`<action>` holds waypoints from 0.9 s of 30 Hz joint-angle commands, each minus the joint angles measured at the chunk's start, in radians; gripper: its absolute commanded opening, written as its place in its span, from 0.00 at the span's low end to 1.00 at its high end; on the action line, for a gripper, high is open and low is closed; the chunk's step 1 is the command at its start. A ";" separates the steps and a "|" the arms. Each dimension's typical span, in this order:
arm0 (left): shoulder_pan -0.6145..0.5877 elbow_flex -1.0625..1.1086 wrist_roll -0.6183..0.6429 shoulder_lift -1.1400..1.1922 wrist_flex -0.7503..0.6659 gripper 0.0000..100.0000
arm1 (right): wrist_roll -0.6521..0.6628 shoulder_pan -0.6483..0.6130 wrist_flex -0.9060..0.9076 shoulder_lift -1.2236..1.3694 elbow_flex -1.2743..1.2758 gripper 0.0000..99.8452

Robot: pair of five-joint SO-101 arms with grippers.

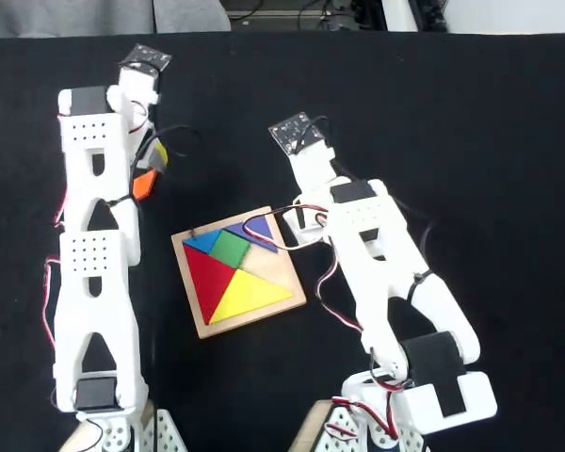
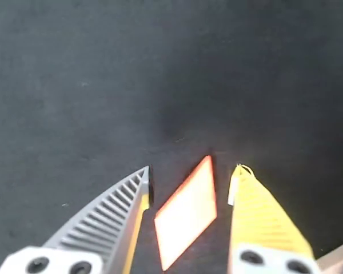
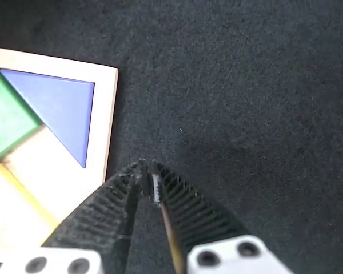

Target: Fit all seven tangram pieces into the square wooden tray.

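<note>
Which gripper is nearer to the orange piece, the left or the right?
Left. The orange piece lies between the open fingers of the left gripper. The right gripper, shut, sits beside a corner of the wooden tray, away from it.

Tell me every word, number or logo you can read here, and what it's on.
No readable text anywhere. The wooden tray, the red triangle, yellow triangle, orange parallelogram, left arm and right arm are plain. The speckled plate on each wrist shows only dots, too small to read.
</note>
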 commanded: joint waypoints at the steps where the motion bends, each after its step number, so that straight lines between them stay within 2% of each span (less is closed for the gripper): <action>1: -0.081 -0.005 -0.115 -0.011 0.005 0.23 | 0.008 0.008 -0.014 -0.004 -0.005 0.01; 6: -0.137 0.071 -0.417 -0.014 0.006 0.24 | 0.008 0.008 -0.014 -0.004 -0.005 0.01; 9: -0.113 0.131 -0.529 -0.021 0.006 0.24 | 0.008 0.008 -0.014 -0.004 -0.005 0.01; 14: -0.051 0.176 -0.595 -0.021 0.006 0.24 | 0.008 0.008 -0.037 0.048 -0.013 0.01; 20: -0.050 0.185 -0.594 -0.098 0.011 0.24 | 0.008 0.009 -0.054 0.104 -0.044 0.01; 24: -0.047 0.377 -0.609 -0.256 0.011 0.24 | 0.008 0.009 -0.054 0.107 -0.044 0.01; 27: -0.035 0.610 -0.686 -0.394 0.009 0.24 | 0.008 0.011 -0.054 0.102 -0.044 0.01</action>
